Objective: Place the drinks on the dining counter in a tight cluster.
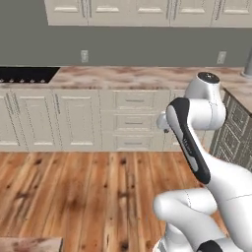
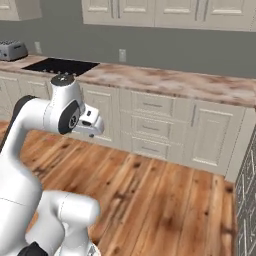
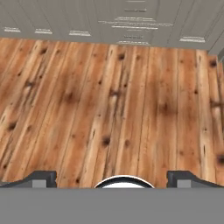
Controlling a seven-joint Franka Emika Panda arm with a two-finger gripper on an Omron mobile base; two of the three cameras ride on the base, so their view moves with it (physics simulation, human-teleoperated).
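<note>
Left base view: the white jointed arm is folded up over the brown plank floor, facing a pink-brown marbled wall counter on cream drawers; a black cooktop sits at its left end.
Right base view: same counter; a grey toaster stands at its far left corner.
Hand view: the two-finger gripper is spread wide and empty above bare planks.
Drinks: none to be seen here; where they stand I cannot tell.
Progress: my guess is nothing has been clustered yet; finding the bottles is left.
Writing: none legible.
</note>
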